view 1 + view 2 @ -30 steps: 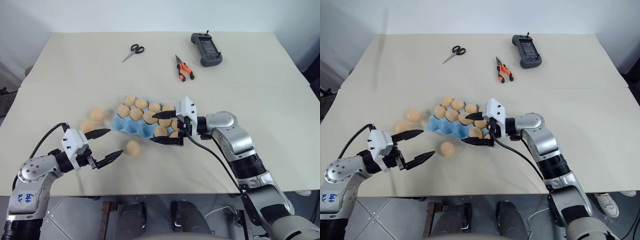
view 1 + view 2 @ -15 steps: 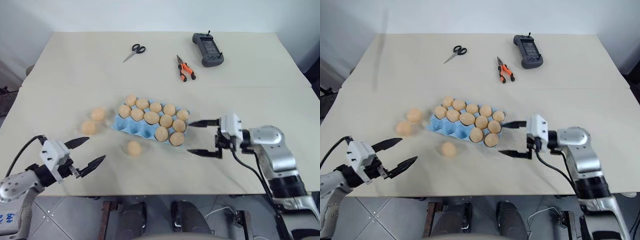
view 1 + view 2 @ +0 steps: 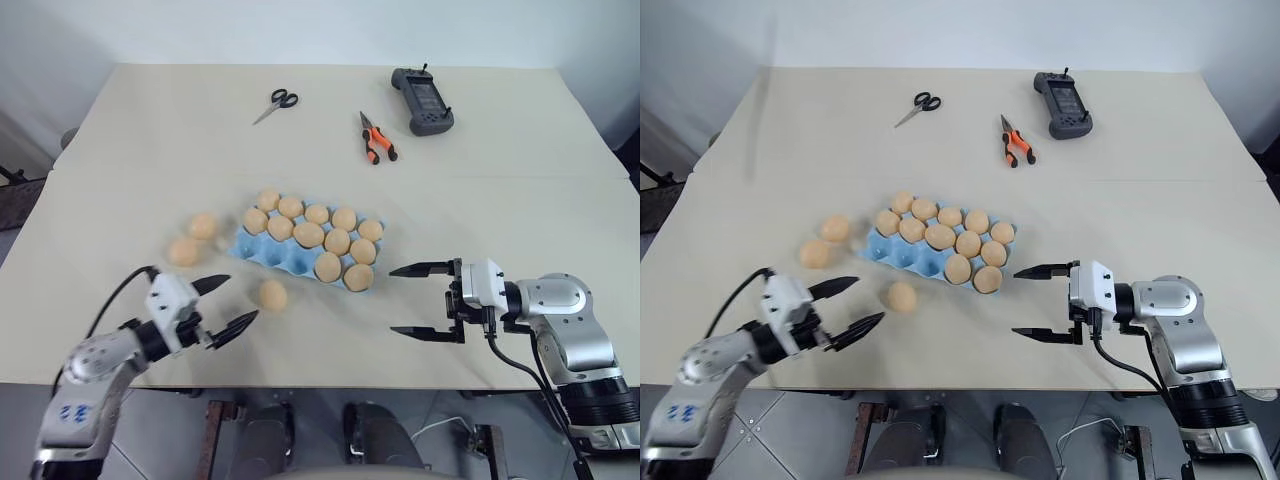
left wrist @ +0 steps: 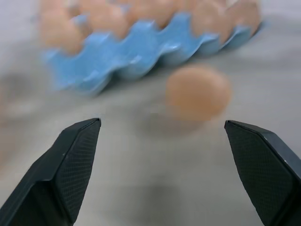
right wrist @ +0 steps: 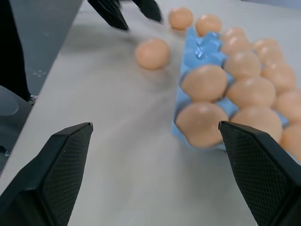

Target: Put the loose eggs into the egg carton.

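A light blue egg carton [image 3: 300, 245] sits near the middle of a beige counter [image 3: 520, 215], its cups on the far and right side filled with tan eggs while several cups along the near left edge stand empty. Three loose eggs lie on the counter outside it: one [image 3: 272, 294] just in front of the carton's near edge, and two more, one [image 3: 203, 225] just beside the carton's left end and the other [image 3: 184, 250] a little nearer the robot.

The left end effector [image 3: 231, 303] hovers low over the counter close to the front egg, its two black fingers spread wide and empty; in the left wrist view that egg [image 4: 198, 92] lies ahead between the fingertips, toward the right one, with the carton's scalloped blue wall [image 4: 141, 49] behind it.

The right end effector [image 3: 410, 300] is off the carton's right end, apart from it, pointing toward the robot's left, its fingers likewise spread wide and holding nothing. Its wrist view looks along the carton's filled rows [image 5: 225, 89] toward the front egg [image 5: 152, 53] and the tips of the other arm's fingers [image 5: 110, 12].

At the far side of the counter lie a pair of scissors [image 3: 275, 104], orange-handled pliers [image 3: 375, 138] and a dark handheld controller [image 3: 424, 99].
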{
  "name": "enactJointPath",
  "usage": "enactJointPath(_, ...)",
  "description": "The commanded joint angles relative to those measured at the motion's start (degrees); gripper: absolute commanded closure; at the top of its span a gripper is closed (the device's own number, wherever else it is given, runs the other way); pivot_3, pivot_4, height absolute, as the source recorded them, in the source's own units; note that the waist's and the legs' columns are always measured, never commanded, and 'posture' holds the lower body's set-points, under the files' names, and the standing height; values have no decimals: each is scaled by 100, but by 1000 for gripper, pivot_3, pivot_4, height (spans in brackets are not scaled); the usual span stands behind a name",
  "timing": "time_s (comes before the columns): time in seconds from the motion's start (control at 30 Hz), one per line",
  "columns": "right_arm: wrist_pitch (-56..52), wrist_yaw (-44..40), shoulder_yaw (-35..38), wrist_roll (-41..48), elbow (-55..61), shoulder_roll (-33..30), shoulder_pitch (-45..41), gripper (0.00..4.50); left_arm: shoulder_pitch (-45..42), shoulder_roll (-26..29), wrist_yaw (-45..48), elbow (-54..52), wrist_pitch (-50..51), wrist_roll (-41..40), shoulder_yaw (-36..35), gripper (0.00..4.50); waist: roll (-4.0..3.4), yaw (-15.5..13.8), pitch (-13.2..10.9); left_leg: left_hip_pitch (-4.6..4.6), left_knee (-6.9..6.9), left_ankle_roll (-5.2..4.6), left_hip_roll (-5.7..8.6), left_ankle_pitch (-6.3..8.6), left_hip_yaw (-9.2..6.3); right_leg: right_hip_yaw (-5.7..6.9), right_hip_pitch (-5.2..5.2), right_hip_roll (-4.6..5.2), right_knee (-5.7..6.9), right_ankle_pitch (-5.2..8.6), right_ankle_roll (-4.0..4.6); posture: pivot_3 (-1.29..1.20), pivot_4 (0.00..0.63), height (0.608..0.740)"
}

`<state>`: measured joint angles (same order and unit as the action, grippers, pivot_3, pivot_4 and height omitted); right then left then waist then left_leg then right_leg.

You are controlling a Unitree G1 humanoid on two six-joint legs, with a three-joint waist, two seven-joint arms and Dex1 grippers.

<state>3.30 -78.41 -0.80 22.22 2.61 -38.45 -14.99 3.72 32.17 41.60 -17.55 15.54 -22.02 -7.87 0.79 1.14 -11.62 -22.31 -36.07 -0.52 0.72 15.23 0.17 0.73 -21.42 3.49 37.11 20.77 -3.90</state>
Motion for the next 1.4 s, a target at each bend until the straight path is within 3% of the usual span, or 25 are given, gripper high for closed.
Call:
enactJointPath(0.03,-153,64,20,160,310,-66,11,13,-287,-180,-177,-131,249,82,401,0,0,20,0,0,0,0,0,0,2,0,-1,0,0,0,-1,0,150,740)
enactJointPath(0.27,-360,213,2,193,591,-62,59,13,-751,-499,-512,339,543,590,1131,0,0,24,0,4,-13,3,0,-1,5,-1,-2,-4,24,-1,-3,0,150,740)
enactJointPath(0.43,-407,325,50,190,657,-80,130,13,-942,-825,-723,546,424,699,1173,0,0,8,0,11,-32,1,0,-8,5,-3,8,-3,34,-3,-5,0,150,740)
enactJointPath(0.53,-376,349,32,166,653,-83,174,0,-984,-930,-775,608,398,769,1211,623,0,-2,0,11,-35,1,1,-8,5,-6,9,-3,36,-4,-6,0,150,740)
enactJointPath(0.73,-366,400,-5,138,660,-74,188,0,-791,-780,-608,323,396,615,1022,2444,0,-2,0,10,-31,3,0,-7,5,-5,7,-4,34,-4,-6,0,150,740)
enactJointPath(0.8,-353,409,-25,118,629,-72,168,0,-759,-616,-408,201,425,415,840,2745,0,-1,0,10,-28,3,0,-7,5,-5,5,-3,33,-4,-6,0,150,740)
enactJointPath(1.0,-328,430,-94,60,557,-50,108,0,-1595,-495,-86,298,425,7,588,2771,1,-72,-1,7,-34,3,0,-13,2,-3,5,-2,35,-6,-2,0,150,740)
enactJointPath(1.2,-311,559,-142,19,627,25,82,0,-2591,-693,112,1257,199,377,1072,2771,1,-119,0,3,-35,2,3,-13,4,-1,5,-3,30,-10,-8,0,150,740)
enactJointPath(1.4,-319,808,-61,25,833,12,240,0,-2966,-843,61,1773,-121,656,1181,2771,1,-101,-1,-3,-31,8,2,-10,7,0,-8,-8,34,-12,-11,0,150,740)
